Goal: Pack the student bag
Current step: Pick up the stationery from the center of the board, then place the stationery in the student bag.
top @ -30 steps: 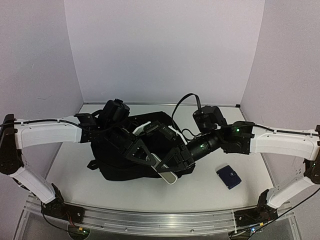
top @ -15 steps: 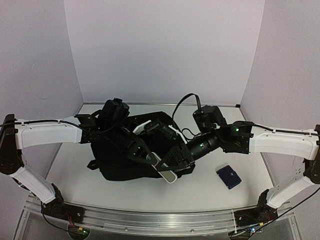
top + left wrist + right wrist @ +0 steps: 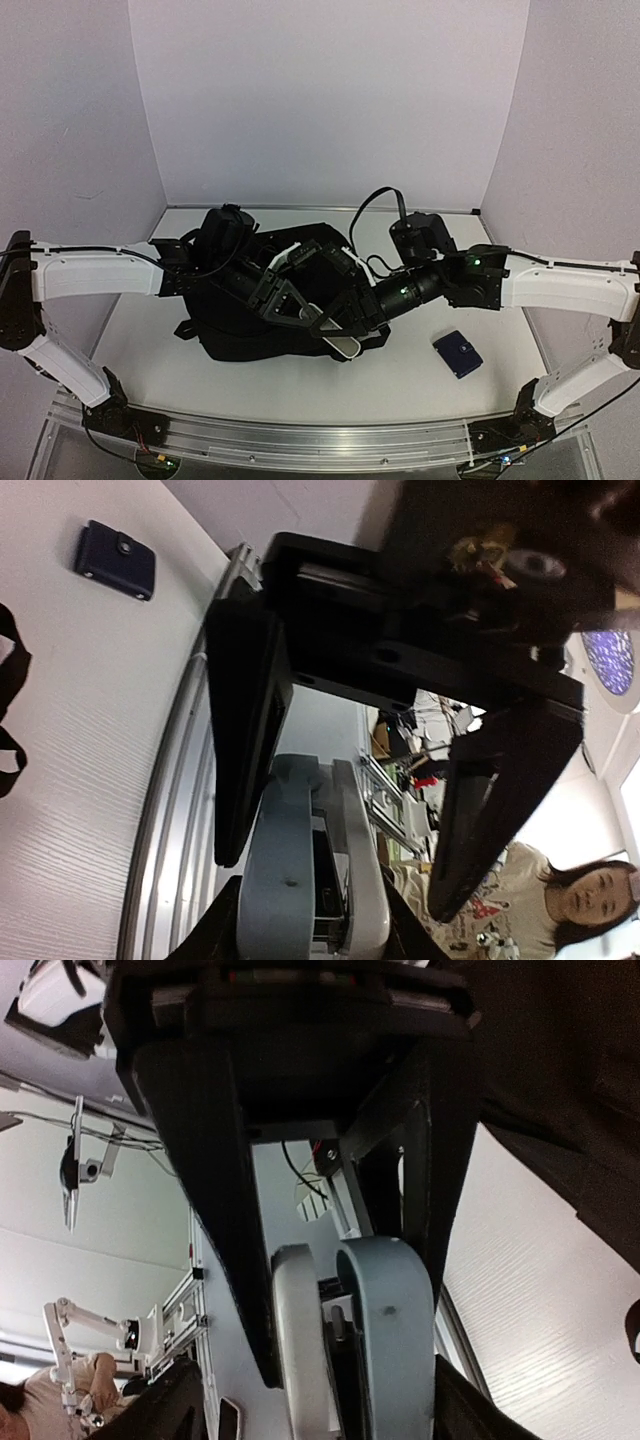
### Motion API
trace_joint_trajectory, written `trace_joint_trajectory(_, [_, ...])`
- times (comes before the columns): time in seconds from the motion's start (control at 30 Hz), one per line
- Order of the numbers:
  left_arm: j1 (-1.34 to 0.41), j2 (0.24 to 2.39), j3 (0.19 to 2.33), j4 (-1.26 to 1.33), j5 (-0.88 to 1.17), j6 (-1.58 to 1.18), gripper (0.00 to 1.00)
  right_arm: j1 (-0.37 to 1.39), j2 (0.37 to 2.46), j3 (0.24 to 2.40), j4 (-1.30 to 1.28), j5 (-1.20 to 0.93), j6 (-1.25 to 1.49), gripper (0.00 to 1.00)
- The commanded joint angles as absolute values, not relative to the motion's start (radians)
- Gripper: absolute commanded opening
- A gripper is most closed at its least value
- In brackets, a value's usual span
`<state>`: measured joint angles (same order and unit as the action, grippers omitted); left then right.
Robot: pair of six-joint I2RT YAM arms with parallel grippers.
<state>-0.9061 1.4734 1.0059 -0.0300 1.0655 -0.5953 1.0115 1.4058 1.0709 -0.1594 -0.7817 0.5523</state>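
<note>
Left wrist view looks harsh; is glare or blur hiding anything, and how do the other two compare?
Left wrist view: backlit, room behind blown out at right, left pincer's fingers near-silhouettes. Right wrist view: same backlight, right pincer's fingers black, the pale grey curved plastic object readable. Top external view: even light, but both pincers merge with the large black soft fabric backpack.

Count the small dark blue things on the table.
1: a small dark blue case lies on the table, right of the student bag and apart from it. More could be hidden beneath the bag.
</note>
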Motion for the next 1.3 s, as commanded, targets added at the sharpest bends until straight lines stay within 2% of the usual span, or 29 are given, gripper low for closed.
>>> trace_joint_trajectory(0.0, [-0.902,1.385,0.978,0.021,0.85,-0.63,0.0,0.981,1.313,1.057,-0.095,-0.634,0.555,0.87])
trace_joint_trajectory(0.2, [-0.824,1.292,0.944,-0.044,0.711,-0.672,0.0,0.94,1.233,1.046,-0.106,-0.392,0.57,0.98])
trace_joint_trajectory(0.4, [-0.684,1.148,0.918,-0.175,0.443,-0.72,0.0,0.947,1.291,1.12,-0.151,-0.214,0.57,0.96])
trace_joint_trajectory(0.5, [-0.669,1.115,0.938,-0.234,0.284,-0.729,0.0,0.979,1.363,1.18,-0.196,-0.065,0.564,0.94])
trace_joint_trajectory(0.6, [-0.662,1.128,0.959,-0.261,0.208,-0.757,0.0,1.016,1.454,1.28,-0.268,0.106,0.55,0.92])
trace_joint_trajectory(0.77, [-0.653,1.181,0.962,-0.261,0.193,-0.798,0.0,1.056,1.568,1.374,-0.308,0.314,0.545,0.92])
trace_joint_trajectory(0.83, [-0.653,1.195,0.958,-0.268,0.185,-0.799,0.0,1.07,1.61,1.406,-0.315,0.365,0.525,0.89])
trace_joint_trajectory(1.07, [-0.647,1.206,0.929,-0.225,0.179,-0.809,0.0,1.115,1.804,1.577,-0.422,0.485,0.462,0.7])
trace_joint_trajectory(1.27, [-0.64,1.224,0.919,-0.198,0.176,-0.82,0.0,1.118,1.931,1.685,-0.47,0.532,0.425,0.67])
